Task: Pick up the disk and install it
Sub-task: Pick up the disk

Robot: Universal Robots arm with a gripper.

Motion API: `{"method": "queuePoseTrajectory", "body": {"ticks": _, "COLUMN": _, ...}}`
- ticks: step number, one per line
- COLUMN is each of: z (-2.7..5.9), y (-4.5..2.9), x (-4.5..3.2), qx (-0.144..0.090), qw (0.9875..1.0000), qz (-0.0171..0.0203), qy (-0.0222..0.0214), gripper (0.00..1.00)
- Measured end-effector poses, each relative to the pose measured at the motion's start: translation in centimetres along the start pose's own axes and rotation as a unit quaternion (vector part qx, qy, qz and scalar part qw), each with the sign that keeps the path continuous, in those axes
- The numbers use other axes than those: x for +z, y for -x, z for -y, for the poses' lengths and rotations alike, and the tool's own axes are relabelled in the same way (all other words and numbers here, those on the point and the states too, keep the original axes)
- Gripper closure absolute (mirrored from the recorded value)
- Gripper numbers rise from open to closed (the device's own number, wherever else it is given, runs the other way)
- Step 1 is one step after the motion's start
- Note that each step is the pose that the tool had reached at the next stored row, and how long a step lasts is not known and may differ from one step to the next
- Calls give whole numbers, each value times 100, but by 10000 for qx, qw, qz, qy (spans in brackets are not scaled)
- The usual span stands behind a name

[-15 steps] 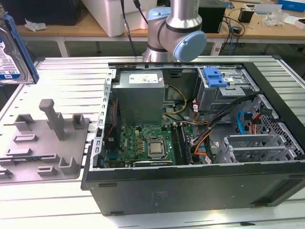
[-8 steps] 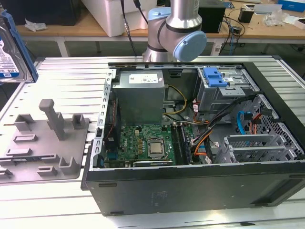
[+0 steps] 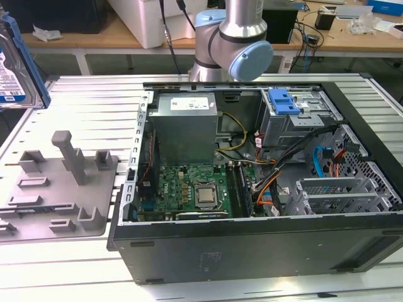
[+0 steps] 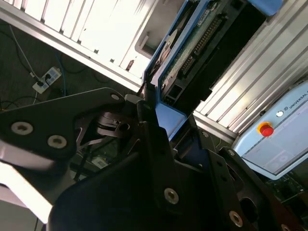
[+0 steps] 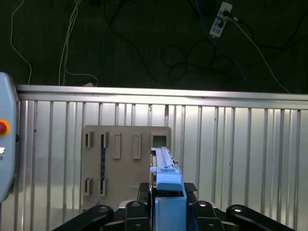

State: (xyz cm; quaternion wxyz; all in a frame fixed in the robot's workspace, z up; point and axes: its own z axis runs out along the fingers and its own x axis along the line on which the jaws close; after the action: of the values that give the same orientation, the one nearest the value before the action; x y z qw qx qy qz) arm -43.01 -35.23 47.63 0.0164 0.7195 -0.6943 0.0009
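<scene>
Second wrist view: the disk (image 4: 192, 53) is gripped by its blue carrier between the fingers (image 4: 147, 130), which are closed on it. In the exterior view it is held raised at the exterior view's left edge, above the desk (image 3: 82, 100), well apart from the open case (image 3: 252, 245).

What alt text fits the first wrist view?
The gripper holds the blue-framed disk edge-on above a slotted aluminium table. A grey fixture plate lies on the table; beyond the table's edge is dark floor with cables and a power strip.
</scene>
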Motion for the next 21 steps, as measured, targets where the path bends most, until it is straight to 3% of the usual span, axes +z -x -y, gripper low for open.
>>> {"method": "queuePoseTrajectory", "body": {"ticks": 9, "z": 126, "y": -75, "x": -51, "qx": 0, "qw": 10000, "qz": 1, "qy": -1, "gripper": 63}}
{"method": "queuePoseTrajectory", "body": {"ticks": 21, "z": 415, "y": -291, "x": -108, "qx": 0, "qw": 10000, "qz": 1, "qy": -1, "gripper": 63}}
